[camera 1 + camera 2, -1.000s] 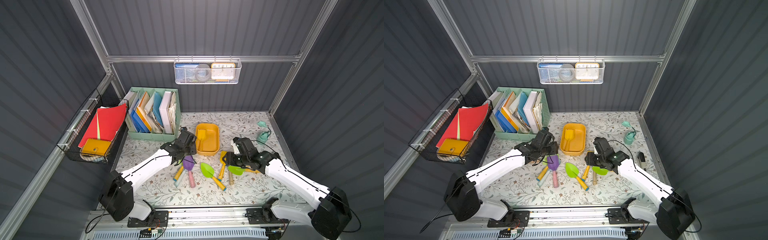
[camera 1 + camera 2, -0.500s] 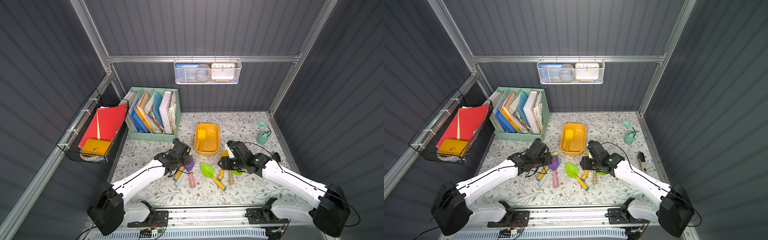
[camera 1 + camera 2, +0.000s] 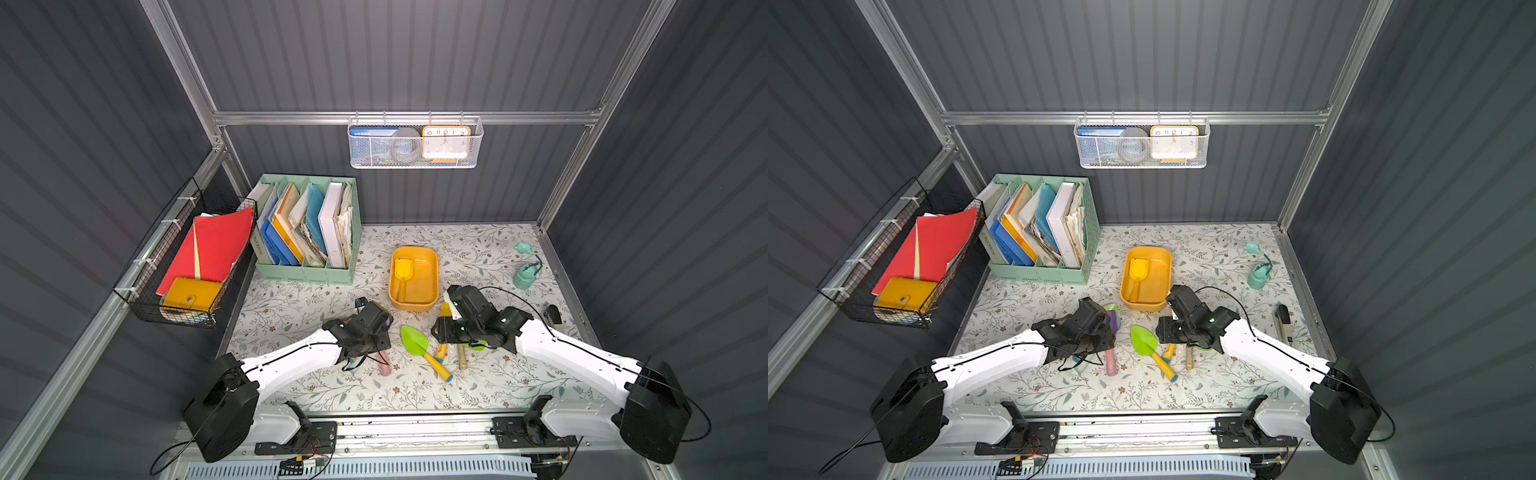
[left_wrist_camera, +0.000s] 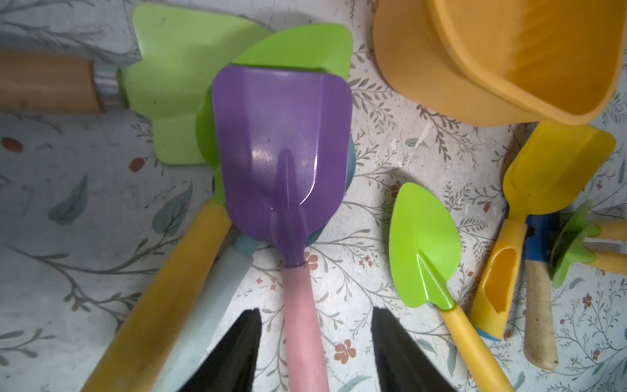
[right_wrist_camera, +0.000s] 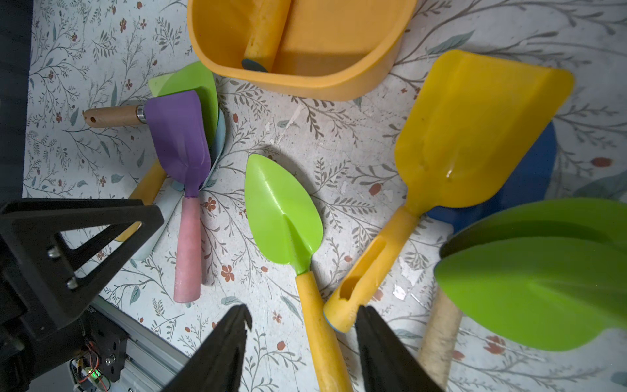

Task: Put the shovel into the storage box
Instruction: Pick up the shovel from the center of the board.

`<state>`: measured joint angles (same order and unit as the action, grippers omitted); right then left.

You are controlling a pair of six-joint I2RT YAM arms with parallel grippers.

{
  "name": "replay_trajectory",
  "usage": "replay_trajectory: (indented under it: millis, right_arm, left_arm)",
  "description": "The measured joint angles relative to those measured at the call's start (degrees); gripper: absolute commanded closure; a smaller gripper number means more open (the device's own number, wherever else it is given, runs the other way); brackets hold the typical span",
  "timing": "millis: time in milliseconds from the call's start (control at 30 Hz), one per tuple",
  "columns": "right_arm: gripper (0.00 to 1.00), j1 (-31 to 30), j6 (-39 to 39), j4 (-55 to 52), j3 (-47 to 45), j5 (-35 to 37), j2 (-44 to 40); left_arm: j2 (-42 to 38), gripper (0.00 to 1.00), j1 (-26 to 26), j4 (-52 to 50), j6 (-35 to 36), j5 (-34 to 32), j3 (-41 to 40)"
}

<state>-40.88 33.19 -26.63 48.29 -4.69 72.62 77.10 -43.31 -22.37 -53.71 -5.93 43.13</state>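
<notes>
We judge this the grasping step. Our left jaws, part open and empty, straddle the pink handle of the purple shovel (image 4: pixel 281 135) on the surface (image 3: pixel 291 307); our right jaws, likewise, hover above the table. The storage box (image 3: pixel 413 305), beyond, holds one yellow shovel (image 3: pixel 402 270). Next: close, lift, carry over.

Dark grey ribbed walls (image 3: pixel 395 54) on silver framing (image 3: pixel 407 117) enclose a floral-patterned tabletop (image 3: pixel 291 307).
</notes>
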Motion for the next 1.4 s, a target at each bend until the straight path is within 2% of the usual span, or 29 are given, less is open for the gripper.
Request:
replay_trajectory:
  millis: [567, 800, 1067, 1400]
  right_arm:
    - [0.44, -0.33, 0.59, 1.46, -1.75, 0.2, 0.85]
    - [0.44, -0.33, 0.85, 2.58, -2.62, 0.22, 0.85]
    - [0.44, -0.33, 0.85, 3.04, -2.62, 0.46, 0.85]
    - [0.44, -0.33, 0.85, 2.8, -2.62, 1.33, 0.79]
  left_arm:
    - [9.22, 0.62, -4.57, 3.93, -4.74, 1.25, -1.07]
    - [11.85, 0.76, -5.2, 5.62, -4.74, 1.11, 0.79]
    - [12.02, 0.83, -6.05, 5.11, -4.74, 0.5, 1.18]
    - [9.46, 0.83, -6.29, -0.59, -4.66, -1.36, 3.58]
